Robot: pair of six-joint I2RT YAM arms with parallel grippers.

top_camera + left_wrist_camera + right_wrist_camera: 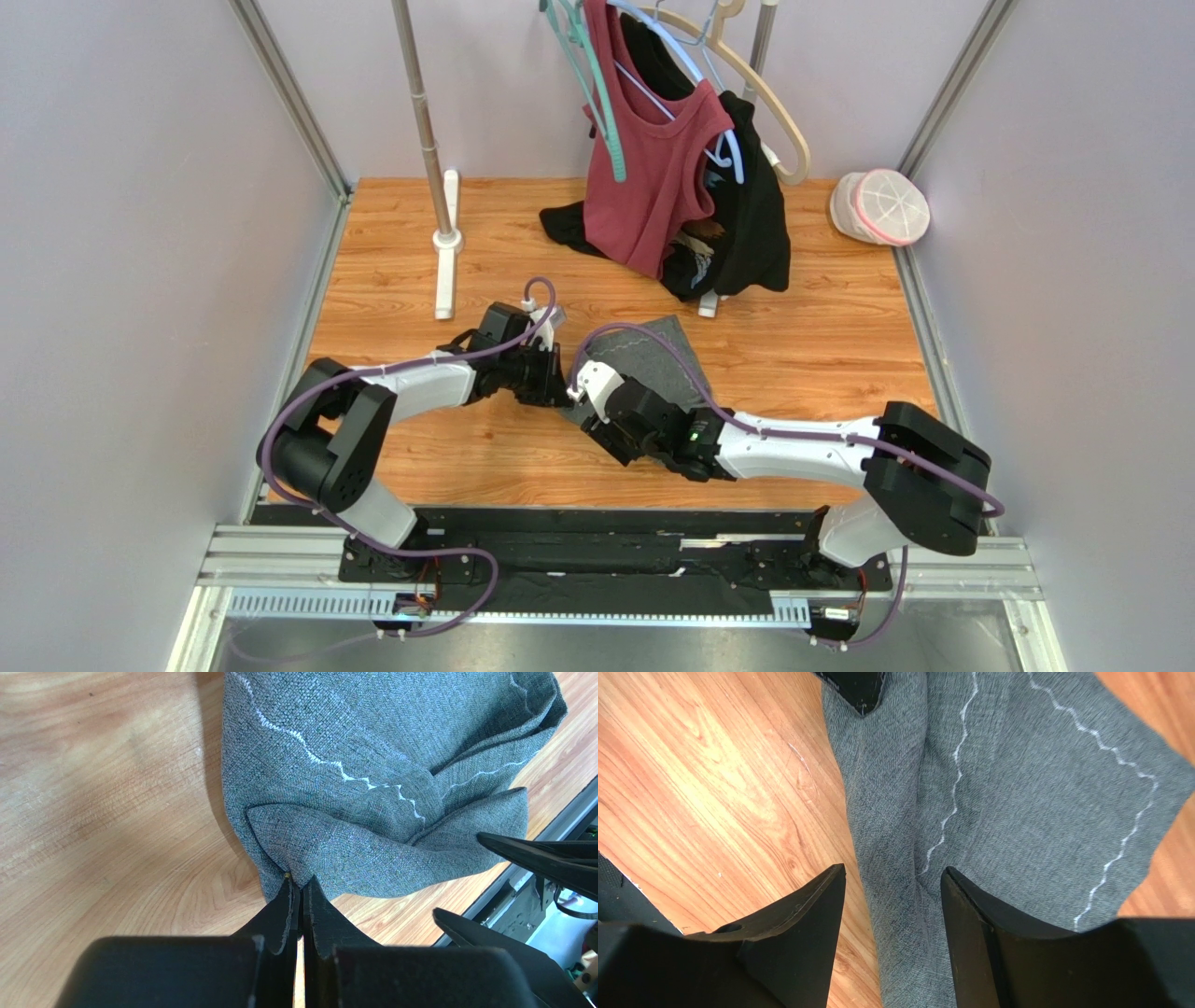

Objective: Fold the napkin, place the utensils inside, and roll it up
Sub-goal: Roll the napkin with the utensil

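One thin pinch: left gripper (302,882) clamps the napkin's (316,735) near fold, right gripper (893,871) wide astride its ridge; any tug may slip it.

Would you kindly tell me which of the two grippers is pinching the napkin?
The left gripper: its jaws are closed on a bunched edge of the napkin, while the right gripper stands open astride the cloth without gripping it.

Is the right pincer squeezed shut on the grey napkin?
No, the right pincer is open: its two black fingers stand apart, with a ridge of the napkin running loose between them.
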